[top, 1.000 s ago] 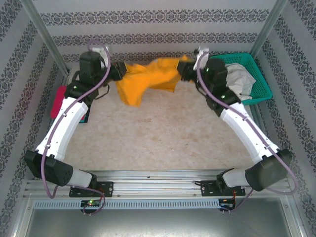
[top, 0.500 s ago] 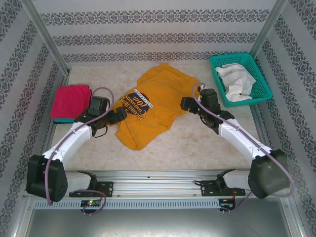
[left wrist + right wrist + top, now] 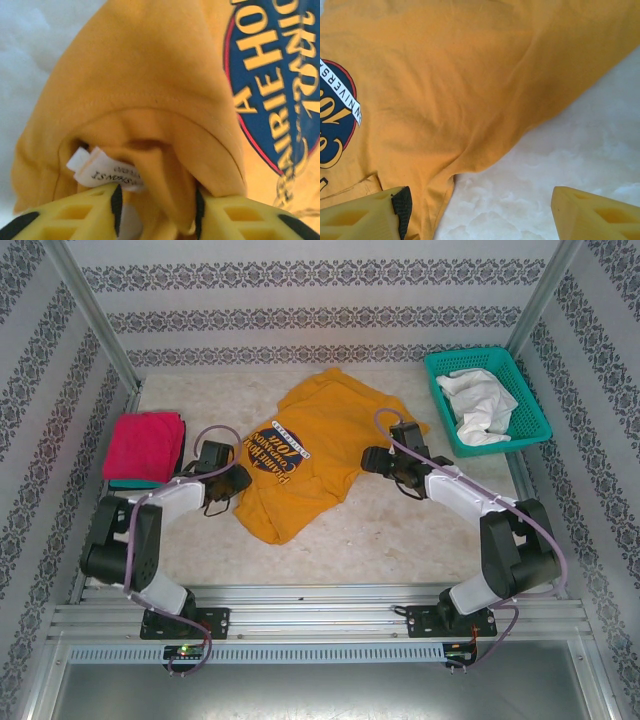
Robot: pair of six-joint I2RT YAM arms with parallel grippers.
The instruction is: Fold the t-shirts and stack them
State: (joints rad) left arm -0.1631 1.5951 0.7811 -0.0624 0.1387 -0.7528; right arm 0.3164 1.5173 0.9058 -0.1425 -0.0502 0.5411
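mustard t-shirt (image 3: 145, 75), logo (image 3: 280, 90) cropped, label (image 3: 107, 175) half hidden

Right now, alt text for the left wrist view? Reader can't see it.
A bunched orange shirt, a fold near its collar between the open fingers of the yellow left hand at the bottom edge. A white label pokes out by the fingers; a dark blue logo with yellow lettering runs off the right, pale table top left.

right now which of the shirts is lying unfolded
The mustard-orange shirt mid-table, spread open with its logo facing up. The magenta shirt sits folded at the table's left edge.
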